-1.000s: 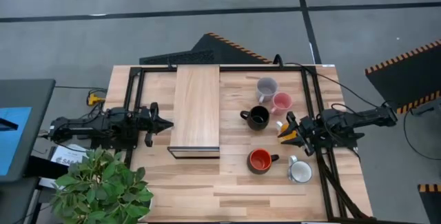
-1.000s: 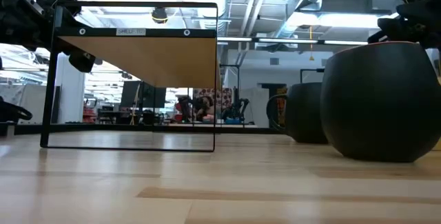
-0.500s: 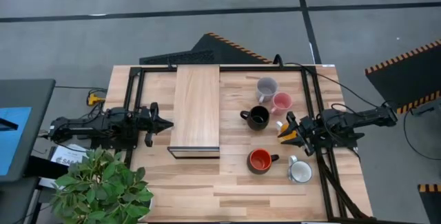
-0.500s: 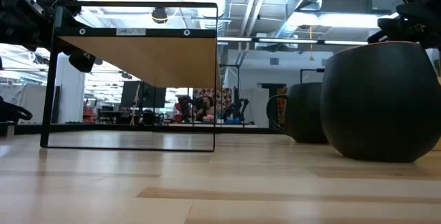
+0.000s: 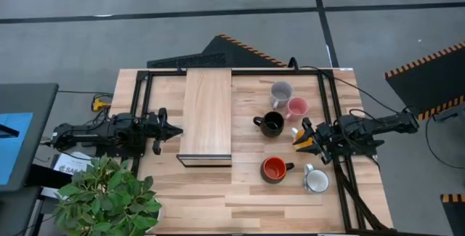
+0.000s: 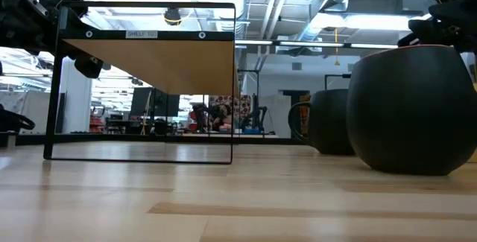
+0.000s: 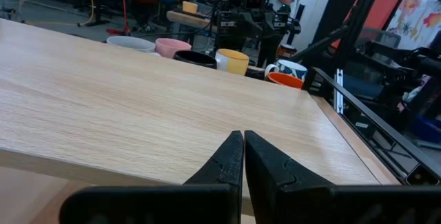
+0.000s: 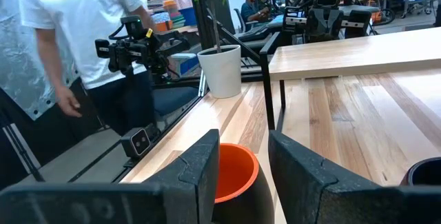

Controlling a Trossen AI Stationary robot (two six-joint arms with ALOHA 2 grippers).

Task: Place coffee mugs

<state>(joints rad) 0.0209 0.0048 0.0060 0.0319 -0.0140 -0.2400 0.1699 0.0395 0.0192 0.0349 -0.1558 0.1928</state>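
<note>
Six mugs stand on the table's right half: pale grey, pink, black, red-orange inside with a dark outside, white and orange-yellow. My right gripper is open, with its fingertips over the orange-yellow mug, which they partly hide. In the right wrist view the red-orange mug shows beyond the gap in the right gripper. My left gripper waits shut at the left side of the wooden shelf. Its wrist view looks across the shelf top. My right gripper stands open at the orange-yellow mug, which is upright on the table. The high view shows the fingers over it. Its own wrist view does not show that mug. I cannot tell whether a finger touches it.
A potted plant stands at the near left corner. Black frame rails run along the table's sides. A person in a white shirt stands beyond the table. Bare wood lies along the near edge.
</note>
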